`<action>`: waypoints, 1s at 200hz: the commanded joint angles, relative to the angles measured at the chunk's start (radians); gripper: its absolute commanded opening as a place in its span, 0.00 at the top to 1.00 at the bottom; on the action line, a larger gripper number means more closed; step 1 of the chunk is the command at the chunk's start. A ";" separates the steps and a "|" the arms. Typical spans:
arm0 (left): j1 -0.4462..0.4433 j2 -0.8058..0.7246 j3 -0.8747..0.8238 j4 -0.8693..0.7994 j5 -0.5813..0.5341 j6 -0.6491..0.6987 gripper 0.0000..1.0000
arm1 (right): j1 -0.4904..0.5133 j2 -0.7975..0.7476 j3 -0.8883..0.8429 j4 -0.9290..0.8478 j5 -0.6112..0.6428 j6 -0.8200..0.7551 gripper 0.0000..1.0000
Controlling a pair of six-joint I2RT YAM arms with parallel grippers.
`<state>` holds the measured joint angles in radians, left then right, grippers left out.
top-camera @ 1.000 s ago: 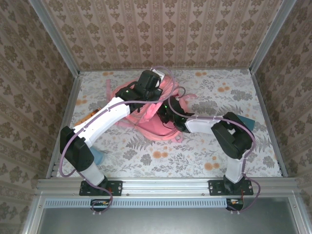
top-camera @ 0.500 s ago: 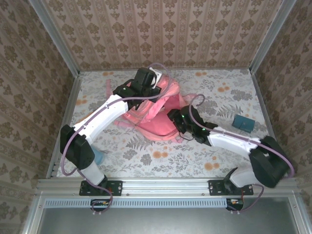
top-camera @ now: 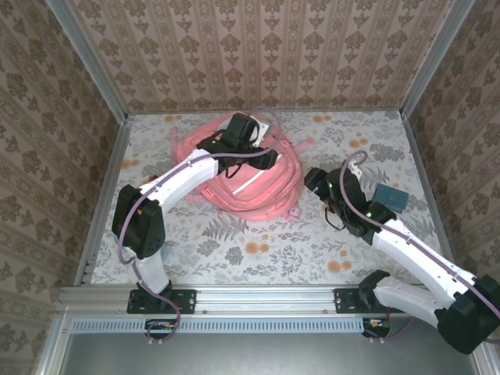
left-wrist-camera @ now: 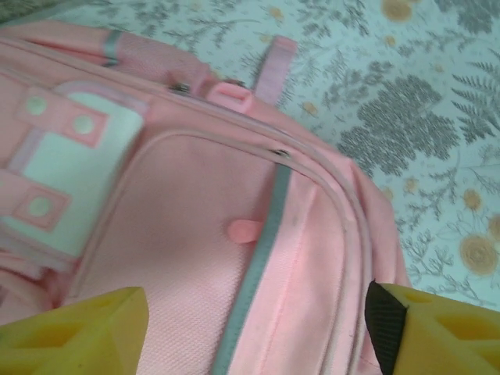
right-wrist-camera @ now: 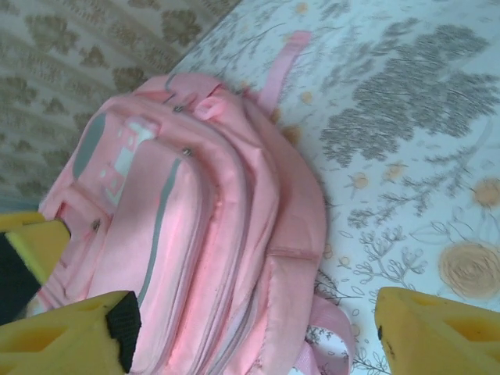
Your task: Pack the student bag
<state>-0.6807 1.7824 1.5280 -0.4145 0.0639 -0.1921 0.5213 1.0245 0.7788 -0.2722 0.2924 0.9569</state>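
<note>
Floral table. Top view: student bag lies at far centre. Left wrist view, close up: white patch, grey stripe. Left gripper spread over the bag, holding nothing. Right gripper spread wide, beside the bag, empty. Dark-blue booklet at right.
</note>
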 commanded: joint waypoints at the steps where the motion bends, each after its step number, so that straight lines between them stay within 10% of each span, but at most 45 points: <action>1: 0.077 -0.087 -0.092 0.010 -0.065 -0.170 0.21 | -0.002 0.110 0.127 -0.037 -0.122 -0.228 0.17; 49: 0.293 -0.205 -0.366 0.021 -0.095 -0.422 0.20 | -0.018 0.504 0.432 -0.104 -0.216 -0.343 0.13; 120: 0.404 -0.117 -0.424 0.095 0.016 -0.456 0.14 | -0.091 0.966 0.809 -0.295 -0.233 -0.415 0.13; 200: 0.381 0.168 -0.162 0.208 0.365 -0.310 0.20 | -0.122 0.844 0.463 -0.212 -0.123 -0.219 0.21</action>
<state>-0.2764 1.8832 1.2716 -0.2790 0.2626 -0.5663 0.4171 1.9339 1.3472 -0.4271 0.1104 0.6773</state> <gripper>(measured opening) 0.798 0.800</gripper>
